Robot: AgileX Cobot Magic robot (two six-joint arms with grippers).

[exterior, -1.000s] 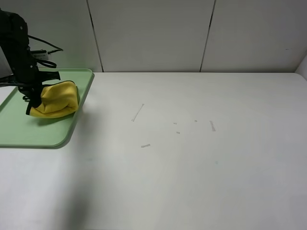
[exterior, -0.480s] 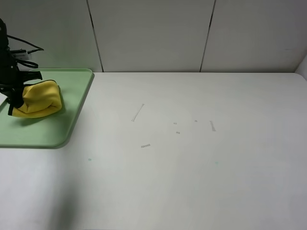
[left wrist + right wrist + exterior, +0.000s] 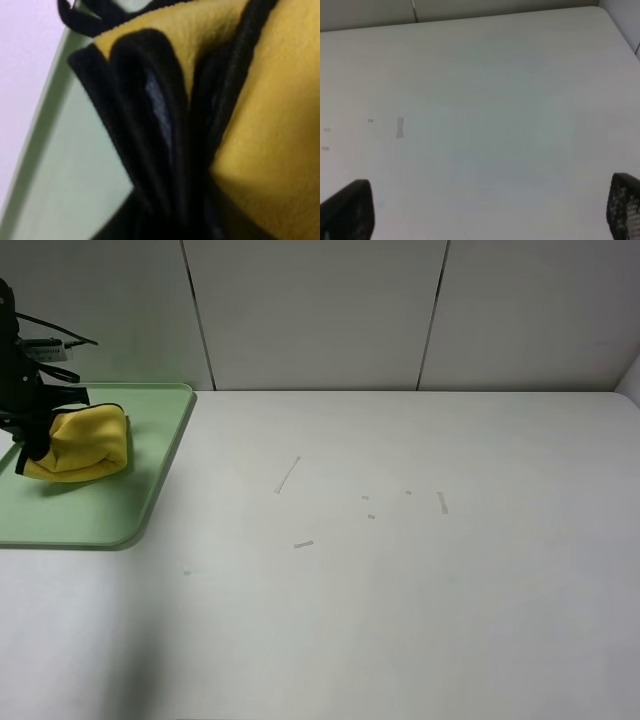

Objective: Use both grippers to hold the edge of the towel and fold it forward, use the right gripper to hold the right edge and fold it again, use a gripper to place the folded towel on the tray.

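The towel (image 3: 78,444) lies folded into a plump yellow bundle on the pale green tray (image 3: 130,510), toward the tray's far side, near the wall. Its long axis runs roughly side to side across the tray, a little tilted, with the end nearest the counter's (image 3: 400,590) middle sitting slightly higher in the overhead view than the other end. That nearer end is rounded and closed; the opposite end, where the folded layers meet, is tucked against the left end effector (image 3: 25,445). Up close, the black edge of the towel (image 3: 150,115) is bunched in several stacked layers, with yellow plush on either side and the green tray floor beside it. The left end effector's black body stands right against that end of the bundle, but I cannot tell whether its jaws are pinching the cloth or have let go. The tray sits at the counter's left side, partly cut off by the overhead view's edge. The right end effector (image 3: 485,210) hangs well apart over bare white counter, its fingers (image 3: 347,207) spread wide and holding nothing. A few small scraps of tape (image 3: 288,475) dot the counter's middle.
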